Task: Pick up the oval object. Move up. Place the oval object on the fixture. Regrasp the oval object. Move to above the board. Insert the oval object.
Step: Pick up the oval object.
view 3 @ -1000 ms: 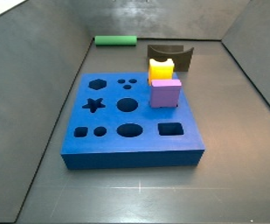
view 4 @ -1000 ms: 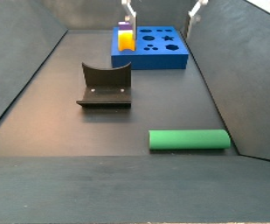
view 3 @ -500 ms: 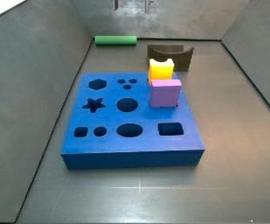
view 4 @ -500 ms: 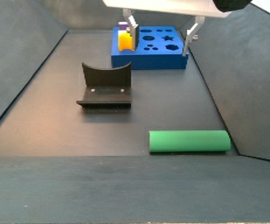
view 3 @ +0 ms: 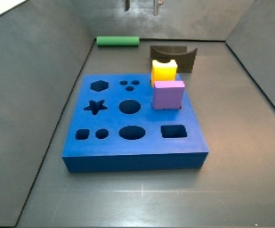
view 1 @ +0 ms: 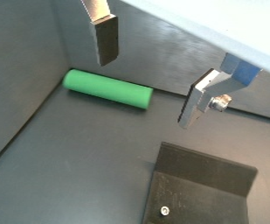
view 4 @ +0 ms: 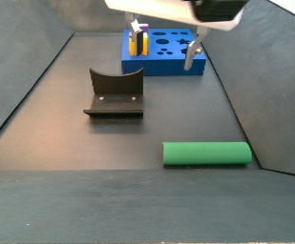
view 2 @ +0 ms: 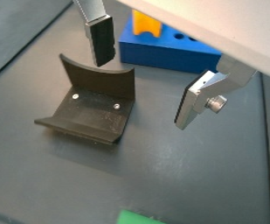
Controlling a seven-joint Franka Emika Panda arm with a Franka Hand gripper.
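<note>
A: Where is the peg (view 4: 207, 152) found?
B: It is seen lying flat on the floor, untouched, against the wall in a side view (view 3: 118, 41); from the fixture (view 4: 114, 94) in the other side view it is placed at about 4 o'clock, well apart. The board (view 3: 133, 122) is found beyond the fixture, with a yellow block (view 3: 165, 69) and a purple cube (view 3: 168, 93) standing on it.

A: And the gripper (view 1: 148, 79)?
B: It is held in the air with the fingers (view 1: 106, 38) spread wide and nothing between them. In a wrist view the peg is seen well beyond the fingers, against the wall; in the other wrist view (view 2: 145, 74) the fixture is seen beneath instead. The pick-up is judged not yet begun.

A: What could go wrong from here?
B: If the descent is made off-centre, the peg could be struck by one finger and rolled away, since it is smooth and round. The wall beside it could be caught by a finger, as little room is left there. If it is gripped near an end, it may be tilted when lifted, and seating in the fixture's notch would be spoiled
</note>
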